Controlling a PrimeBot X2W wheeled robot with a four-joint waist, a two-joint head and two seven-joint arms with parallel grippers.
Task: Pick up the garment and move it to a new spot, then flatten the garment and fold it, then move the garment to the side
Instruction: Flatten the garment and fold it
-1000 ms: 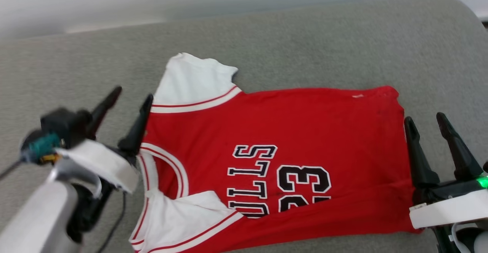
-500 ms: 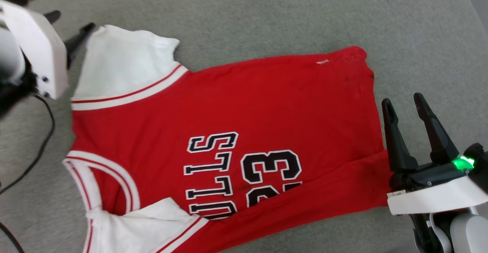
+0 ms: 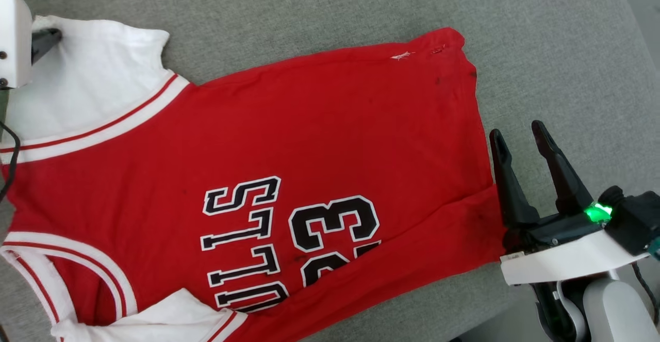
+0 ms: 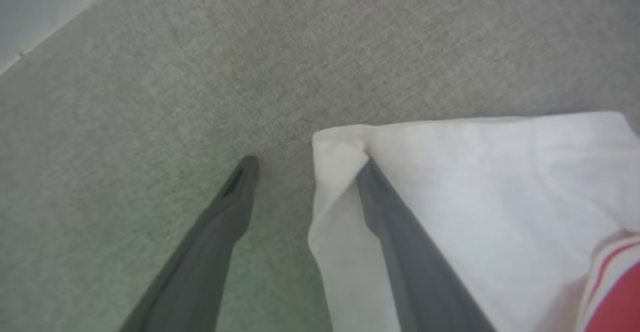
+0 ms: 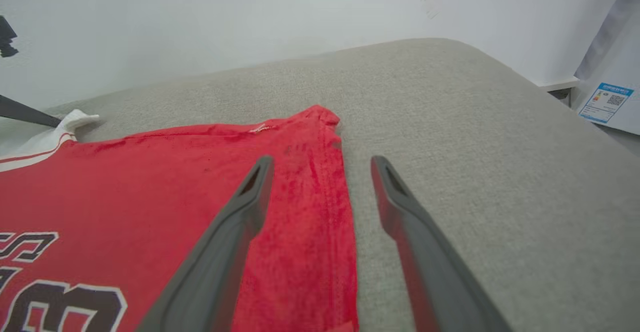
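Note:
The garment, a red jersey with white sleeves and dark white-outlined letters, lies with its near side folded over on a grey cushion, its neck to the left. My left gripper is open at the far white sleeve. One of its fingers rests on the sleeve's corner and the other is over bare cushion. In the head view one dark finger pokes out beside its white housing. My right gripper is open at the garment's hem. The hem's edge runs between its fingertips.
The cushion's rounded right edge drops off near a pale wall and a labelled panel. A black cable hangs at the head view's left edge. Bare cushion lies beyond the garment and to its right.
The head camera has tipped down and closer, so the whole picture has shifted. My left gripper has gone from beside the collar to the far sleeve corner. The right gripper stays at the hem.

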